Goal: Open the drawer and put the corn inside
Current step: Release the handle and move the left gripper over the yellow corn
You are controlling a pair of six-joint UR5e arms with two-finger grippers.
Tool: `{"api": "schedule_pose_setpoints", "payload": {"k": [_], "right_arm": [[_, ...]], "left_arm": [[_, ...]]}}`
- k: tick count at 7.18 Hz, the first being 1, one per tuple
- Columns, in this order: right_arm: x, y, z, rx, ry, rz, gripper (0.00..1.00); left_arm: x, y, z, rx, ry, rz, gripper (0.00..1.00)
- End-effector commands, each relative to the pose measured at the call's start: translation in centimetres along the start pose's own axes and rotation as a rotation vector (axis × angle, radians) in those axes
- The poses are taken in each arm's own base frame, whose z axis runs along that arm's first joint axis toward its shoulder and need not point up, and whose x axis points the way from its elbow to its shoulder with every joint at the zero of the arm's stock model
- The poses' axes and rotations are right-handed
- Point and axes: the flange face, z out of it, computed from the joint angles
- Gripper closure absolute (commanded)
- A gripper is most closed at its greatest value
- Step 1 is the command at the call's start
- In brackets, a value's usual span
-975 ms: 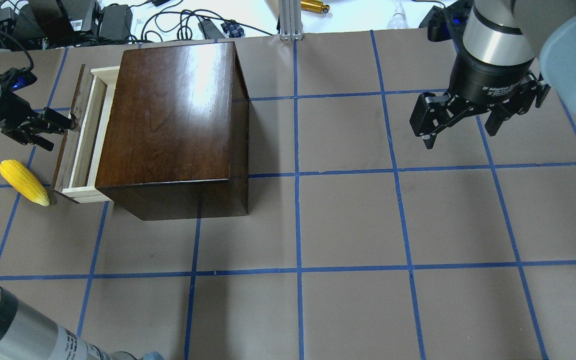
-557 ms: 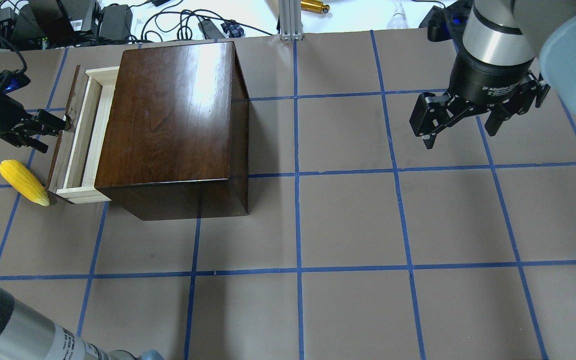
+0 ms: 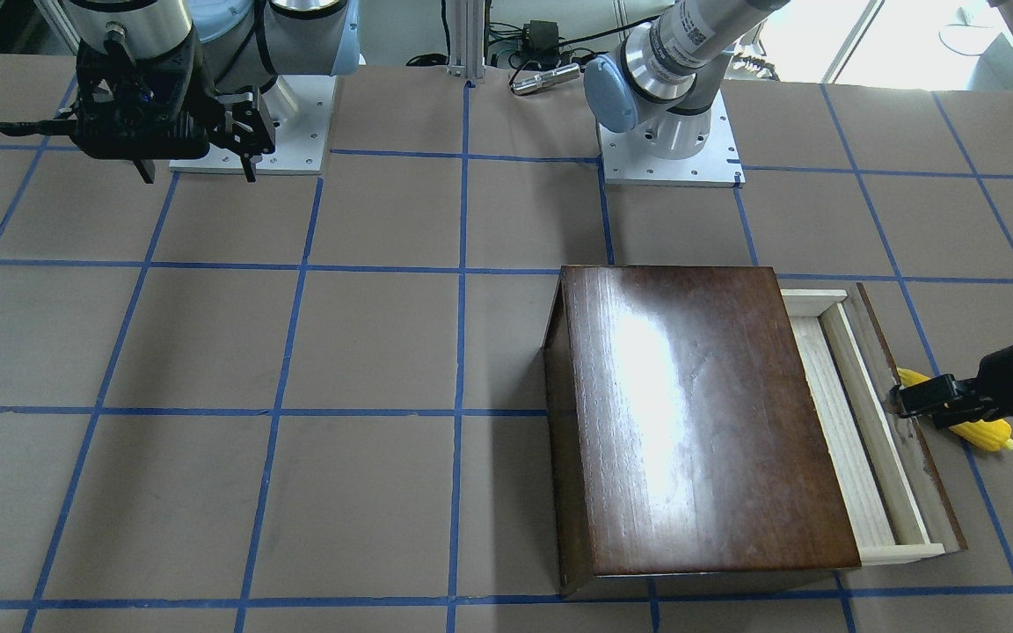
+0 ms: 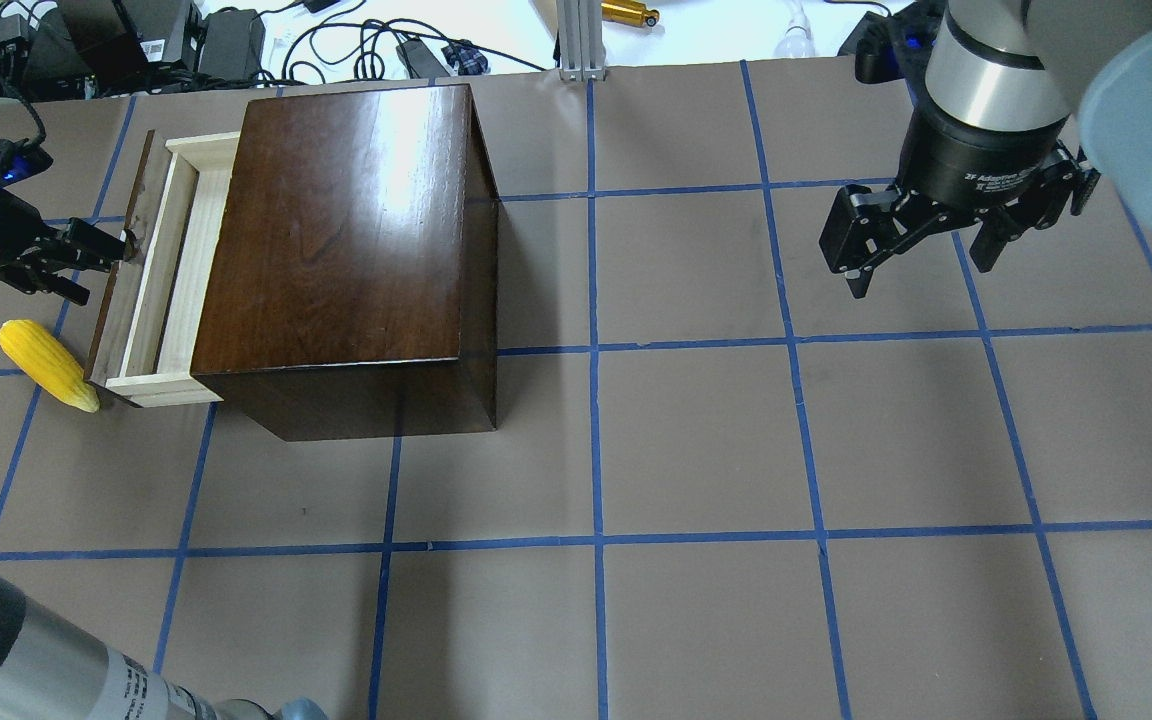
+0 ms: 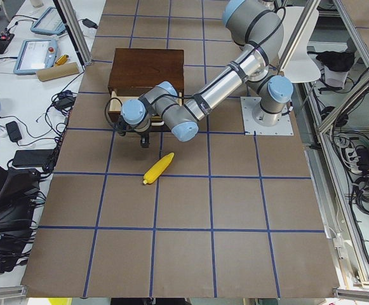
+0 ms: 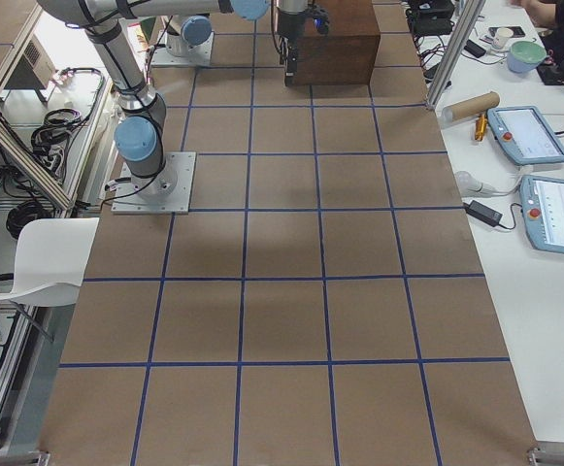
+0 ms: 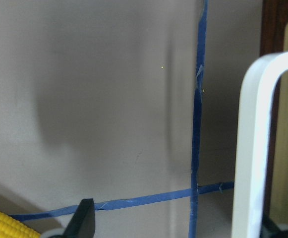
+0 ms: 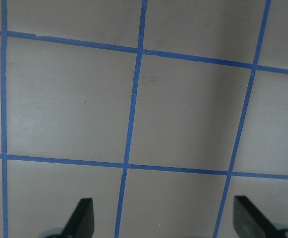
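Note:
The dark-brown box [image 4: 336, 250] stands at the table's far left. Its drawer [image 4: 171, 270], a pale wood tray with a dark front panel [image 4: 119, 270], is pulled partly out. My left gripper [image 4: 101, 270] is open at the front panel. In the left wrist view one finger sits inside the white handle [image 7: 250, 148] and the other finger [image 7: 82, 218] is beside it. The yellow corn [image 4: 46, 365] lies on the table just outside the drawer's near corner, and shows in the front view [image 3: 981, 432] behind my left gripper [image 3: 961, 424]. My right gripper [image 4: 921, 275] is open and empty, high at the right.
Blue tape lines grid the brown table cover. Cables, power bricks and an aluminium post [image 4: 576, 40] lie beyond the far edge behind the box. The drawer tray [image 3: 858, 422] holds nothing that I can see.
The drawer has slid further out of the box toward the left, and my left gripper has moved left with it. The corn and the right arm have not moved.

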Motion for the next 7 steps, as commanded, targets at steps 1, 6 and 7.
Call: {"api": "schedule_pose_setpoints", "payload": {"k": [1,6,7], "right_arm": [[0.0,0.0,0.0,0.001,-0.001,0.000,0.00],[0.0,0.0,0.0,0.001,-0.001,0.000,0.00],[0.0,0.0,0.0,0.000,0.000,0.000,0.00]], "left_arm": [[0.9,0.4,-2.2,0.028,-0.023,0.003,0.00],[6.9,4.5,-11.6,0.096,-0.083,0.025,0.00],[7.7,5.9,-13.4,0.075,-0.137,0.026,0.00]]}}
